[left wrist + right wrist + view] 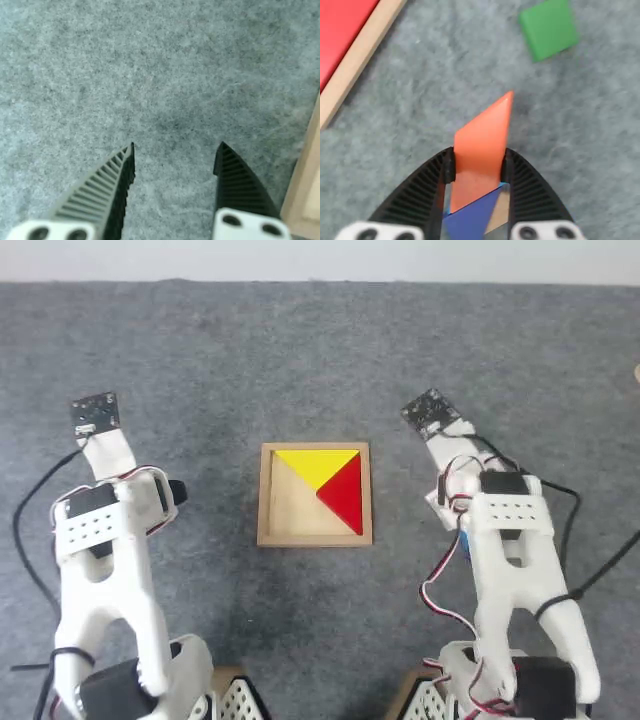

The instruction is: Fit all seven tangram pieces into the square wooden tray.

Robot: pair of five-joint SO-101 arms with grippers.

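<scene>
The square wooden tray (pixel 268 530) lies on the grey carpet between the two arms. It holds a yellow triangle (pixel 315 465) along its far side and a red triangle (pixel 345 495) on its right. My right gripper (pixel 477 155) is shut on an orange piece (pixel 482 140), with both fingers pressed against its sides. A blue piece (pixel 470 220) shows under it, close to the wrist. A green square (pixel 549 29) lies on the carpet beyond the orange piece. The tray's rim (pixel 360 55) and the red triangle (pixel 340 25) sit off to one side. My left gripper (pixel 175 150) is open over bare carpet beside the tray's rim (pixel 305 185).
Grey carpet covers the whole table. In the high view the left arm (pixel 100 530) stands left of the tray and the right arm (pixel 505 530) right of it, with cables trailing beside each. Open carpet stretches beyond the tray.
</scene>
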